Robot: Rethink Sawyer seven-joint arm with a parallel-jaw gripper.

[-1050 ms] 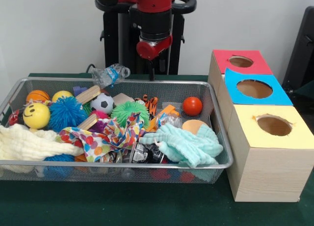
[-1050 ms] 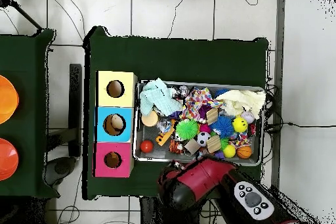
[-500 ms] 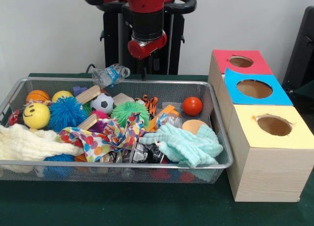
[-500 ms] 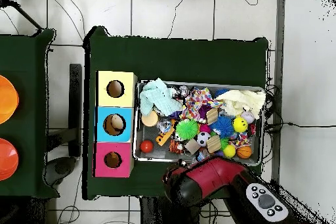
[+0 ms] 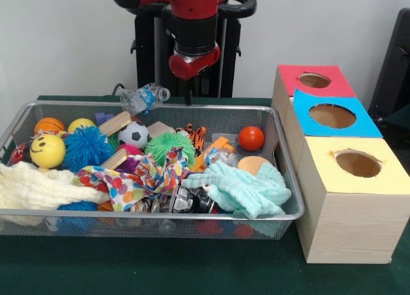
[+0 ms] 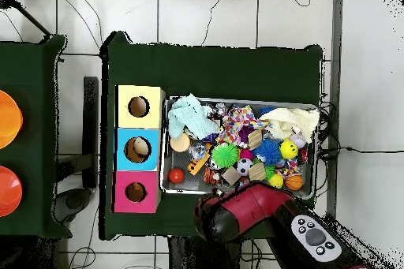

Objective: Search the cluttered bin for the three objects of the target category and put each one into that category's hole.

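Above the bin's point(image 5: 25, 117) far rim, the hand point(image 5: 189, 97) hangs empty, its opening impossible to tell.

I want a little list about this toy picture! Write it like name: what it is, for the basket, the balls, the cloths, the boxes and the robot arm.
basket: wire mesh bin, crammed with toys
balls: red ball, soccer ball, yellow smiley ball, spiky blue ball, spiky green ball
cloths: mint cloth, cream cloth, dotted colourful cloth
boxes: three beside the bin, each with a round hole: red top, blue top, yellow top
robot arm: gripper above the bin's back edge, holding nothing
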